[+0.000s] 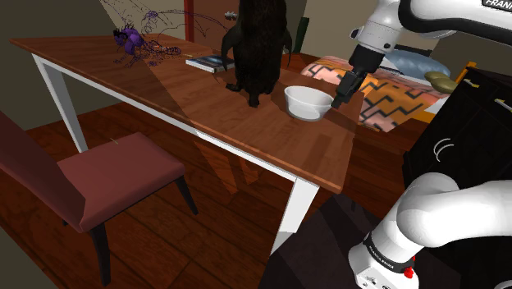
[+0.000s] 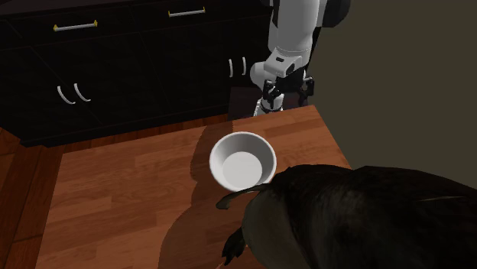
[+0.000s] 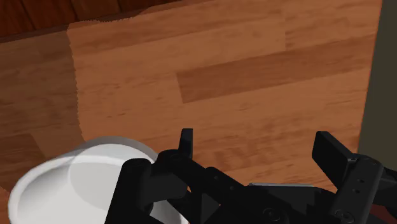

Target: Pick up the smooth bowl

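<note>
Bowl [image 1: 308, 102] stands on the brown wooden table [image 1: 164, 90], near its corner, just beside a large black animal figure [image 1: 256, 45]. It is plain white, round, smooth-walled and upright, with a flat bottom. The black gripper [image 3: 257, 146] hovers beside its rim, jaws wide apart, clasping nothing.

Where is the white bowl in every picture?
Shoulder view: bowl right of middle on the table, between the black animal figure and the tool.
Second exterior view: bowl at the middle, tool above it.
Wrist view: bowl beside the open tool, not held.
Shared landmark: the tool, next to the bowl.
</note>
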Robot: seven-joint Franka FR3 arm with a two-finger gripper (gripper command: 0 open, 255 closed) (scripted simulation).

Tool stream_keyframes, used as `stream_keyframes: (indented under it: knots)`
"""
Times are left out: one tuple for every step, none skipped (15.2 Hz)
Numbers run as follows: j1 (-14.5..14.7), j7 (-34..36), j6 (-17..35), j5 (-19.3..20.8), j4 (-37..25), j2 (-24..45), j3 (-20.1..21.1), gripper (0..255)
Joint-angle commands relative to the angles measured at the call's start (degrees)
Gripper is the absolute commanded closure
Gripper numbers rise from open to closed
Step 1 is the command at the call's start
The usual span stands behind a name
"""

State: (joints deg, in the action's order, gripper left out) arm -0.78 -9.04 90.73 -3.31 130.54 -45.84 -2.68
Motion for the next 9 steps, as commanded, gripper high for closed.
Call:
stream_keyframes:
  knots:
    - [0.0,0.0,0.0,0.0,0.0,0.0,0.0,0]
    - [0.23,-1.47,1.08,1.13,-0.84,2.08,-0.1,0]
    - [0.46,-2.89,2.13,2.24,-1.74,4.17,-0.19,0]
    - [0.67,-4.27,3.16,3.34,-2.7,6.27,-0.25,0]
    - [0.86,-5.61,4.16,4.42,-3.71,8.38,-0.28,0]
    - [1.03,-6.9,5.13,5.49,-4.78,10.49,-0.29,0]
    - [1.19,-8.15,6.07,6.54,-5.9,12.59,-0.28,0]
    - [1.34,-9.35,6.98,7.6,-7.07,14.7,-0.25,0]
    - [1.49,-10.51,7.86,8.64,-8.3,16.81,-0.2,0]
